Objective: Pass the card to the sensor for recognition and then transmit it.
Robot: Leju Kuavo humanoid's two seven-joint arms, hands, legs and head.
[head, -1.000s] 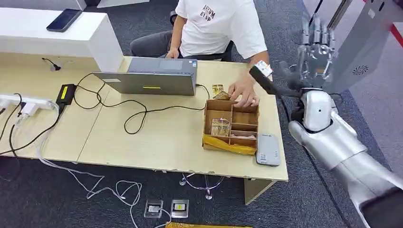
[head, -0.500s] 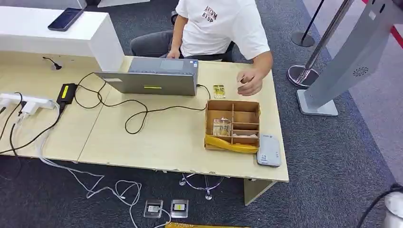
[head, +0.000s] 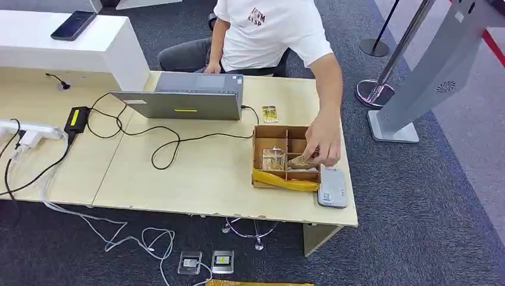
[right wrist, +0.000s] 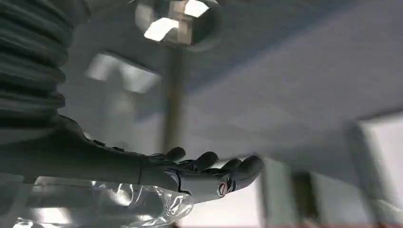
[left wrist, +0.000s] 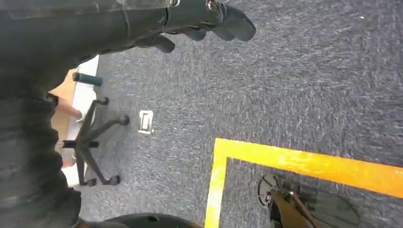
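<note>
Desk (head: 196,179) unchanged, person's hand (head: 324,140) now in cardboard box (head: 287,156), right hand (right wrist: 199,175) empty, fingers extended

We look down on a pale wooden desk (head: 196,179). A brown cardboard box with dividers (head: 287,156) sits near its right end, and a person's hand (head: 323,142) reaches into the box's right compartments, blocking entry from above there. A flat grey card reader (head: 332,189) lies just beside the box toward the desk's near right corner. A grey open laptop (head: 184,101) and looping black cables (head: 161,140) crowd the desk's middle. Bare desktop lies in front of the cables, left of the box.
</note>
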